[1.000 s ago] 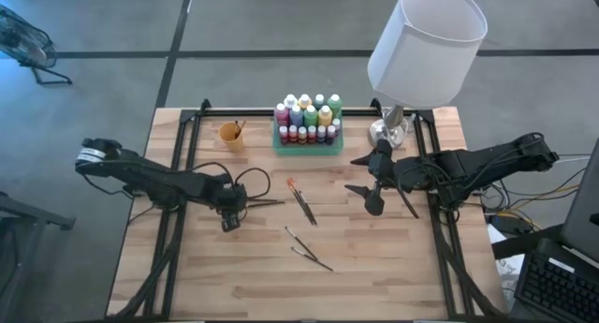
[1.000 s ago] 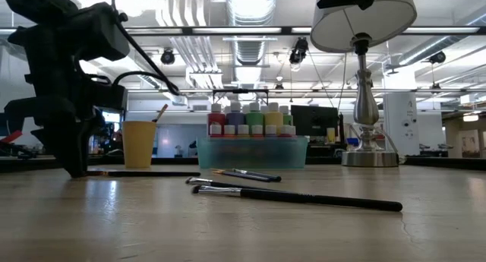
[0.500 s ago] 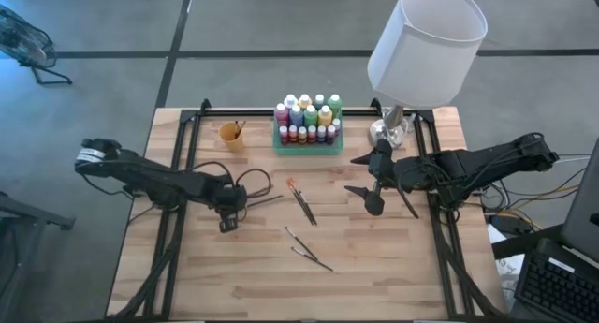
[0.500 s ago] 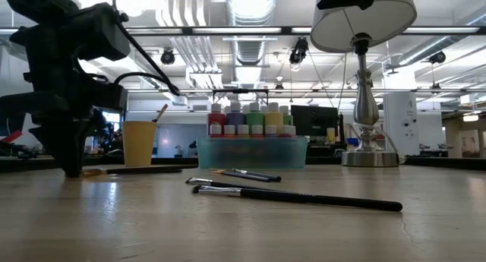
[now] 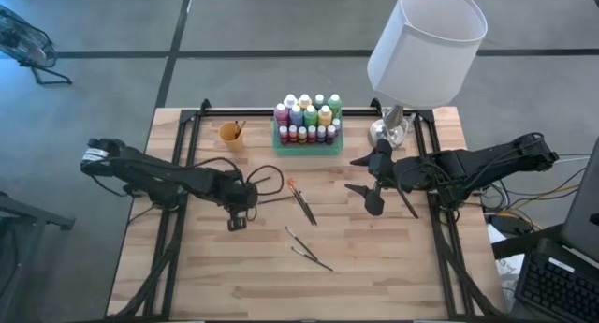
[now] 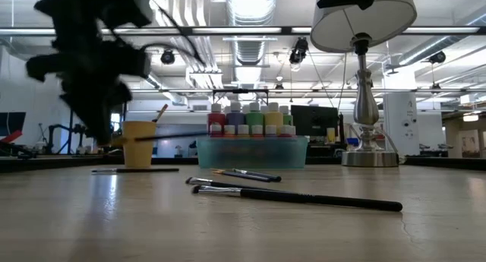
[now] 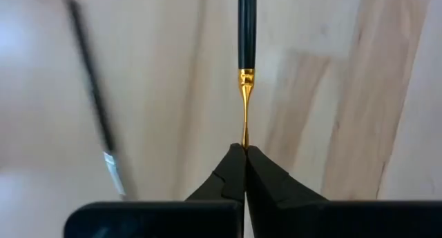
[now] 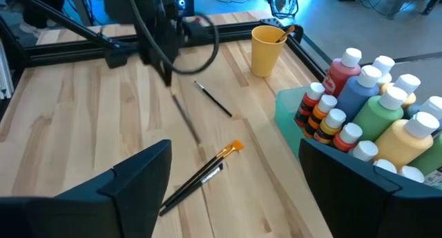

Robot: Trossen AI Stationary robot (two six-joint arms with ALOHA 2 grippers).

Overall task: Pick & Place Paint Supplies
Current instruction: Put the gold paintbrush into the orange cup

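- the left tool is clamped on a paintbrush at its thin gold neck; the dark handle runs straight out ahead of the fingertips, off the desk.
- a second brush lies on the desk just beside that tool; four more lie loose a little further out.
- beyond, a yellow cup holds one brush.
- the green tray holds paint bottles, upright and packed together.
- the right tool waits near the lamp, fingers apart, holding nothing.

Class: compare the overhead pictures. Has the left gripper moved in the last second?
Yes. The left gripper, shut on a paintbrush, has shifted slightly toward the green tray.
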